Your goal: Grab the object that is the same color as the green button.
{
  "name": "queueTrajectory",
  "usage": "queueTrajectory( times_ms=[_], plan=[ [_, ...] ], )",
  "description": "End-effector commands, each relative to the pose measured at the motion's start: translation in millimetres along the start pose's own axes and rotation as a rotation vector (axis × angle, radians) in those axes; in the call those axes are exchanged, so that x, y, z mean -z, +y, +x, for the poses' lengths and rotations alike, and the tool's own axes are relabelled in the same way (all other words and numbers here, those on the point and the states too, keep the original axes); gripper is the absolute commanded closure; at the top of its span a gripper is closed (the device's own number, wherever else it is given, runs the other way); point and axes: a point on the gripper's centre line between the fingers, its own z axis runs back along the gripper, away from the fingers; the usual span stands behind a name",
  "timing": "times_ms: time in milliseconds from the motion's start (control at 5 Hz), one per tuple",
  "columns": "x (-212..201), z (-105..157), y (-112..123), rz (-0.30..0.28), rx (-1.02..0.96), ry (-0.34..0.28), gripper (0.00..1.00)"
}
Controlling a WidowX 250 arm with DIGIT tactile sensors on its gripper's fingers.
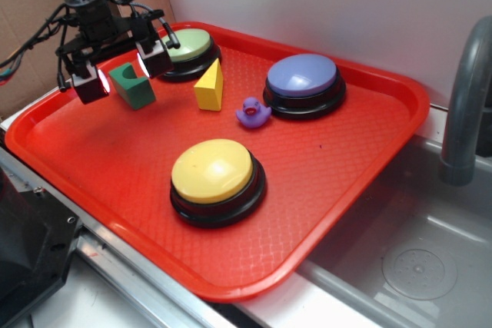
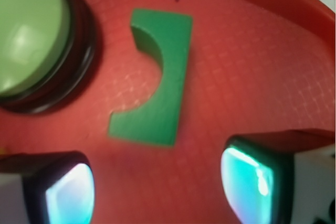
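Two glowing pads (image 2: pixel 71 195) frame the open gripper (image 1: pixel 121 71); the green block (image 2: pixel 157 80) sits just ahead, probably needing forward descent.

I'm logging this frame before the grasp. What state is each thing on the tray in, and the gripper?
gripper: open, above the block, nothing held.
green block: resting on the tray, not gripped, notch facing sideways.
green button: sitting on the tray, untouched.
yellow wedge: standing upright.
purple duck: upright.
yellow button: untouched.
blue-purple button: untouched.
red tray: flat by the sink.
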Motion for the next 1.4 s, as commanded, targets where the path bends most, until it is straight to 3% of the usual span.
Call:
queueTrajectory(
  times_ms=[0, 600, 800, 1200],
  plan=[
    [15.6, 14.5, 2.0, -0.001, -0.018, -0.024, 0.00],
    [23.9, 15.4, -1.3, -0.020, 0.002, -0.033, 0.00],
    [22.3, 14.7, -2.6, -0.044, 0.036, -0.046, 0.82],
    [19.3, 13.4, -3.8, -0.053, 0.038, -0.051, 0.98]
  ],
)
